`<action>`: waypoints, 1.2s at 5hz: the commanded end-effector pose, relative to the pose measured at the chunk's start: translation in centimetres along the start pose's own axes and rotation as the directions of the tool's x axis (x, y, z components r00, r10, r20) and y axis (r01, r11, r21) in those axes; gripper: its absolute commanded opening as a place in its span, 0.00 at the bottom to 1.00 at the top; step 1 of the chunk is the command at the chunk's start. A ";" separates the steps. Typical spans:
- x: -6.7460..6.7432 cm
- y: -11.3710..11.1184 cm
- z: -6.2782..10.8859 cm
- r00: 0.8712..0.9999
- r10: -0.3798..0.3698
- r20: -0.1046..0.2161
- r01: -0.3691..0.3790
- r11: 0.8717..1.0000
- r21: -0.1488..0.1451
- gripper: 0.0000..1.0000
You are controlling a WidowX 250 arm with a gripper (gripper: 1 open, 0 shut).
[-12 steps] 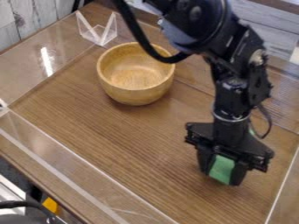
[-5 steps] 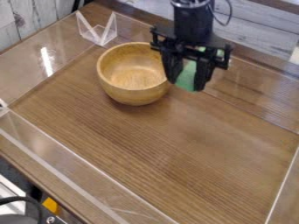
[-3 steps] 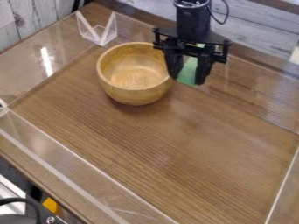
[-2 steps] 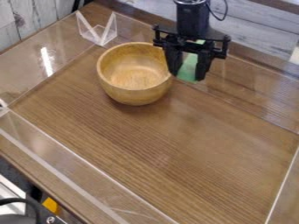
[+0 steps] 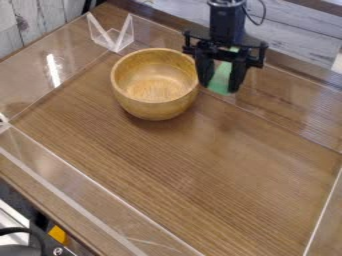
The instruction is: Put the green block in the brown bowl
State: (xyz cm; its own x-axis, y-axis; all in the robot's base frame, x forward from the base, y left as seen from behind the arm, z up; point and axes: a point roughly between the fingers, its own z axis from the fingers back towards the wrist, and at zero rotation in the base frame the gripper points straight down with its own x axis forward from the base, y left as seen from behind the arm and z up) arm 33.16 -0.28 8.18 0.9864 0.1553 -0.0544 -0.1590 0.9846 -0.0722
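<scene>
The brown bowl [image 5: 155, 84] is a round light wooden bowl standing empty at the back left of the table. Just past its right rim hangs my gripper [image 5: 223, 85], pointing straight down from the black arm. Its two black fingers are shut on the green block [image 5: 222, 74], which stands on end between them, held above the tabletop. The block is outside the bowl, beside its rim, not over its hollow.
A clear plastic piece [image 5: 110, 32] stands at the back left behind the bowl. A low clear wall [image 5: 60, 172] runs along the left and front edges of the wooden table [image 5: 187, 180]. White boards lie behind the arm.
The gripper carried the green block from the front right up to the bowl's right side. Over the last second it drifted a little farther back and right, still gripping the block.
</scene>
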 end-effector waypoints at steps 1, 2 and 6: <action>1.2 -0.7 1.2 0.998 -0.029 0.048 0.030 1.000 -0.011 0.00; 1.2 -0.8 1.3 0.999 -0.002 0.035 0.003 1.000 -0.017 0.00; 3.3 3.1 3.9 0.993 0.103 0.065 -0.102 0.995 -0.015 0.00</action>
State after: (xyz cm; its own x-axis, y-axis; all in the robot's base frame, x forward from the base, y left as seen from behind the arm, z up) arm 35.39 3.43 9.76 0.9632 0.2628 -0.0572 -0.2667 0.9608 -0.0758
